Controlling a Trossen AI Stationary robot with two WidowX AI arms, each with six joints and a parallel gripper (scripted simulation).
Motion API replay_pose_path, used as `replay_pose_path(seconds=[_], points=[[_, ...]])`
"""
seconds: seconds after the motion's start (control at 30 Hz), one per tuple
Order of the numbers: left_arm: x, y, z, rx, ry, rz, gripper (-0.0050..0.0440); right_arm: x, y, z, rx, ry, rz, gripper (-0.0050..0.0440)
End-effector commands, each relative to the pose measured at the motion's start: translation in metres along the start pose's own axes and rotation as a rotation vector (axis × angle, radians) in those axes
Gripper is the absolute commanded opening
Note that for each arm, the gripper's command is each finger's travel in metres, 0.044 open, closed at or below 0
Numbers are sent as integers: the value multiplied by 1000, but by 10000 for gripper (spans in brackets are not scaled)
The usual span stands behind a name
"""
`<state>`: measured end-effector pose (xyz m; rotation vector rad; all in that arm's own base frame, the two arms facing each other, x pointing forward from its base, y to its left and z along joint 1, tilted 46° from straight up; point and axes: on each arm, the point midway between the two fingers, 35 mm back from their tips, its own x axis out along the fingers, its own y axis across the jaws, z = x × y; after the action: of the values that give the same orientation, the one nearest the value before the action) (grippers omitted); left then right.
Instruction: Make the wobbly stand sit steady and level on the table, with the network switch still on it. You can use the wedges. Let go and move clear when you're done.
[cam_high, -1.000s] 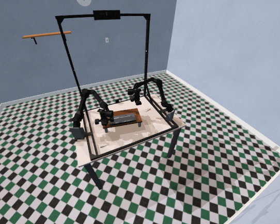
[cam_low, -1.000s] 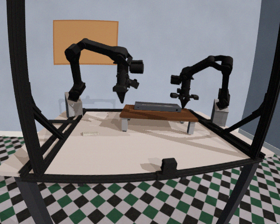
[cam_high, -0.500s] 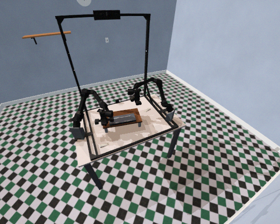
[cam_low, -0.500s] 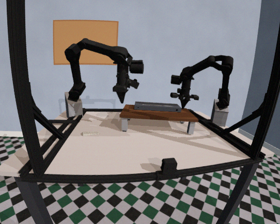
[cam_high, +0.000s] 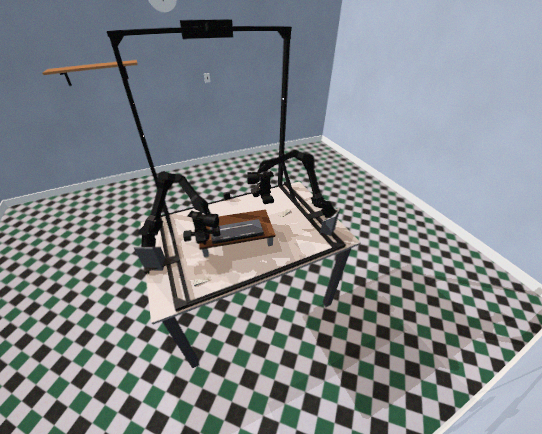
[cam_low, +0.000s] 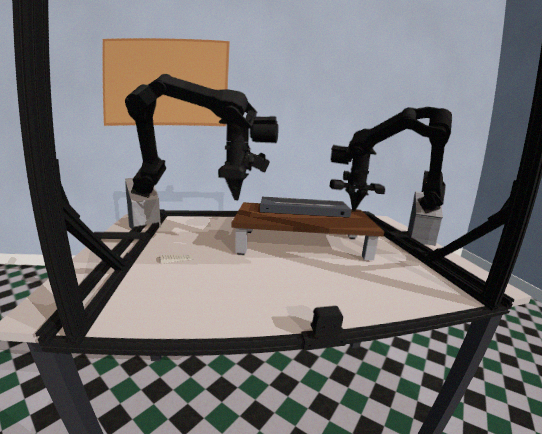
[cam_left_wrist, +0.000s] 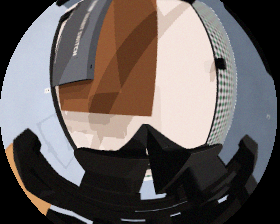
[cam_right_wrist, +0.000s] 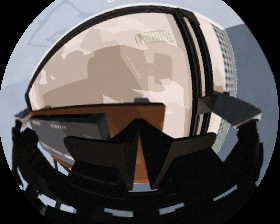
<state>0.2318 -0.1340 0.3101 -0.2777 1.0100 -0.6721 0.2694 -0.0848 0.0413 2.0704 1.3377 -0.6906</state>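
The brown stand (cam_high: 245, 218) (cam_low: 305, 225) (cam_left_wrist: 137, 60) (cam_right_wrist: 150, 111) stands on grey legs mid-table; whether all its feet touch the table I cannot tell. The grey network switch (cam_high: 239, 231) (cam_low: 305, 207) (cam_left_wrist: 75, 50) (cam_right_wrist: 70, 131) lies on top. My right gripper (cam_low: 355, 209) (cam_right_wrist: 138, 121) is shut and empty, its tip down at the board's end beside the switch; contact is unclear. My left gripper (cam_high: 268, 201) (cam_low: 236, 197) (cam_left_wrist: 145, 127) is shut and empty above the board's other end. One pale wedge (cam_high: 285, 213) (cam_low: 175, 259) lies beyond that end; another wedge (cam_high: 201, 282) (cam_right_wrist: 155, 36) lies on the opposite side.
Black frame rails (cam_high: 265, 275) (cam_low: 200, 345) run around the table (cam_high: 235, 265) (cam_low: 210, 305), with uprights at two corners. A small black box (cam_high: 227, 196) (cam_low: 327, 320) (cam_left_wrist: 220, 63) is mounted on one long rail. Both arms' bases stand at the table's short ends.
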Motion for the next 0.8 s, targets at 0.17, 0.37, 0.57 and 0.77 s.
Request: replay_pose_path(seconds=[0.17,0.37,0.57,0.77], points=[[0,0,0,0,0,0,0,10,-1,0,-15,0,-21,0],[0,0,0,0,0,0,0,10,-1,0,-15,0,-21,0],[0,0,0,0,0,0,0,-60,0,0,0,0,0,0],[0,0,0,0,0,0,0,-60,0,0,0,0,0,0]])
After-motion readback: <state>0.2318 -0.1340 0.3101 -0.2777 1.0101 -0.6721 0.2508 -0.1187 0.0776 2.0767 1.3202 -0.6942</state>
